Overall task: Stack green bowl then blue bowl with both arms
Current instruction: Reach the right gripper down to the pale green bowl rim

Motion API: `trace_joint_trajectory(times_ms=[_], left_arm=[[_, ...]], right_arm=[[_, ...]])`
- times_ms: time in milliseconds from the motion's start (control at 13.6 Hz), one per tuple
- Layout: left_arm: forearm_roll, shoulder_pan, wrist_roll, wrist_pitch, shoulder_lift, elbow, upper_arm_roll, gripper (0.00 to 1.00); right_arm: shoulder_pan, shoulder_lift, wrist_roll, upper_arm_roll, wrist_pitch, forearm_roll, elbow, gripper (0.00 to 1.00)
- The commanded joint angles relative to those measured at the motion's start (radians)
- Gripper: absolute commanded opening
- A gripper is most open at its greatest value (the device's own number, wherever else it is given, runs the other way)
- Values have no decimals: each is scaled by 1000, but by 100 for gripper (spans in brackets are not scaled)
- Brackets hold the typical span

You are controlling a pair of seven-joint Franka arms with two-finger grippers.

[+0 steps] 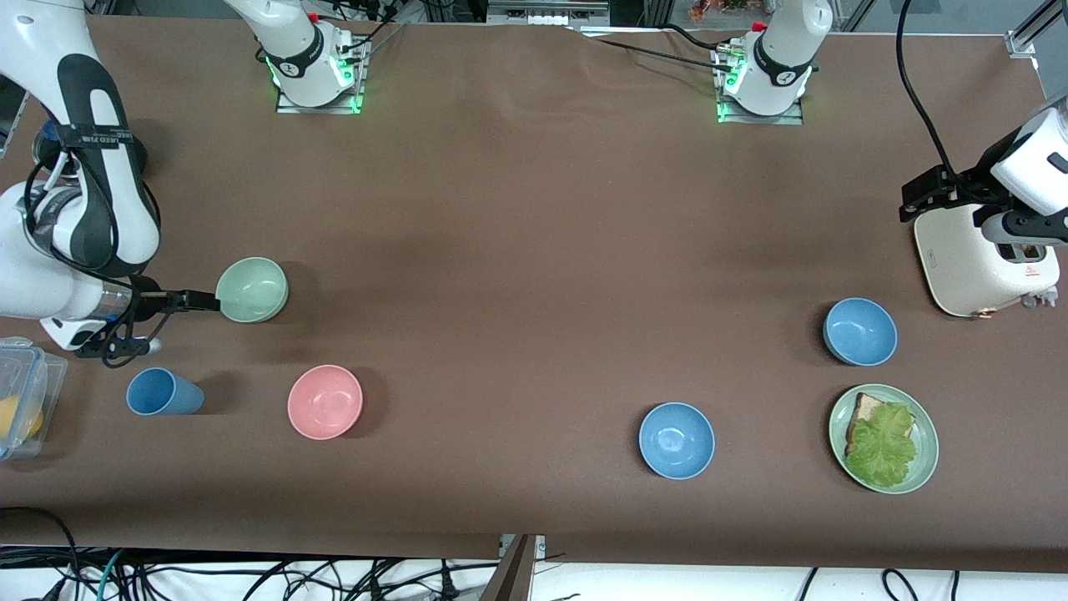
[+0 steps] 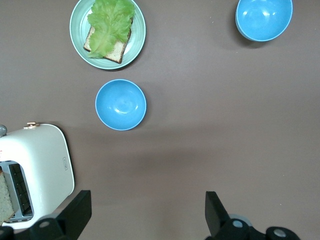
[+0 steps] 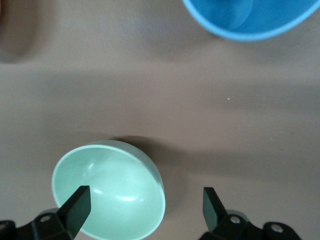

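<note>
At the right arm's end of the desk [image 1: 517, 250], the right hand [image 1: 200, 301] is still well above the table, coming toward the green bowl [image 1: 253, 290], fingers spread; in the right wrist view one finger [image 3: 76, 207] sits over the bowl's inside and the other stands clear of its wall, so the rim appears to lie between them, nothing pinched yet; the nearer blue bowl [image 1: 677, 440] and the other blue bowl [image 1: 860, 331] lie toward the left arm's end; there the left hand [image 1: 930, 194] hangs spread and empty over the toaster [image 1: 972, 271], with the second bowl closer to it.
</note>
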Motion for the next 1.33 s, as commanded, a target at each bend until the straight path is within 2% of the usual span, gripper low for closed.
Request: trace_joint_trajectory(times_ms=[0, 737, 811, 958, 1106, 1179, 1253], left_arm=[[-29, 6, -8, -16, 11, 28, -2, 100], [-29, 6, -8, -16, 11, 28, -2, 100], [-29, 6, -8, -16, 11, 28, -2, 100], [-29, 6, -7, -16, 11, 28, -2, 100], [-29, 6, -8, -16, 11, 28, -2, 100], [-29, 6, -7, -16, 11, 28, -2, 100], [-29, 6, -7, -16, 11, 28, -2, 100]], right_arm=[[-40, 28, -110, 8, 25, 99, -21, 99], [-50, 34, -201, 3, 46, 122, -107, 98], [-50, 34, -202, 3, 44, 122, -107, 88], [-52, 26, -202, 3, 25, 122, -110, 48], [-50, 19, -204, 3, 12, 122, -105, 14], [-50, 16, -205, 3, 6, 121, -104, 3], [-50, 11, -205, 5, 2, 121, -104, 0]])
